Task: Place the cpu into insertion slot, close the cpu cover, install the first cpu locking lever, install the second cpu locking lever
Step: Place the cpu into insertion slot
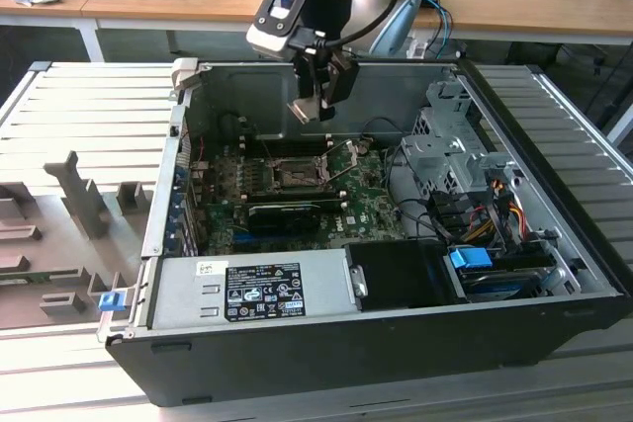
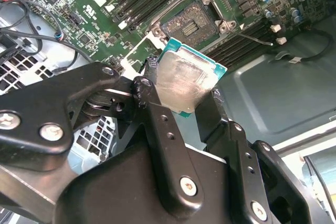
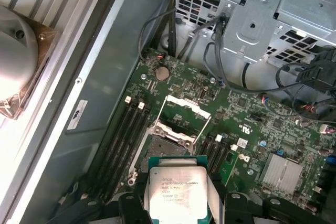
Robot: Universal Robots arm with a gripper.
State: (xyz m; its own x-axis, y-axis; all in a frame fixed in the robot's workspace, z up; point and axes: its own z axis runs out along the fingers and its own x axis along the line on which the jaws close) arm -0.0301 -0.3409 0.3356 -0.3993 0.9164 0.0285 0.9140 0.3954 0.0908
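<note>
1. Because the cpu (image 3: 177,192) hangs in front of it in the first wrist view, the near edge of the insertion slot (image 3: 165,148) is hidden, and the picture's border cuts off the chip's own near edge.
2. In the second wrist view, the black fingers (image 2: 157,114) cover two opposite edges of the cpu (image 2: 189,80). One teal-rimmed corner pokes out toward the slot (image 2: 191,22).
3. In the exterior view, the cpu (image 1: 301,111) is a small pale patch under the gripper (image 1: 318,106) and hard to make out. The slot (image 1: 294,177) lies below it inside the open computer case (image 1: 396,363).
4. Clamped on the cpu's sides, the gripper (image 2: 184,95) holds the chip in the air above the green motherboard (image 2: 84,19), apart from the slot.
5. Beside the bare slot, the cpu cover (image 3: 185,107) stands raised.
</note>
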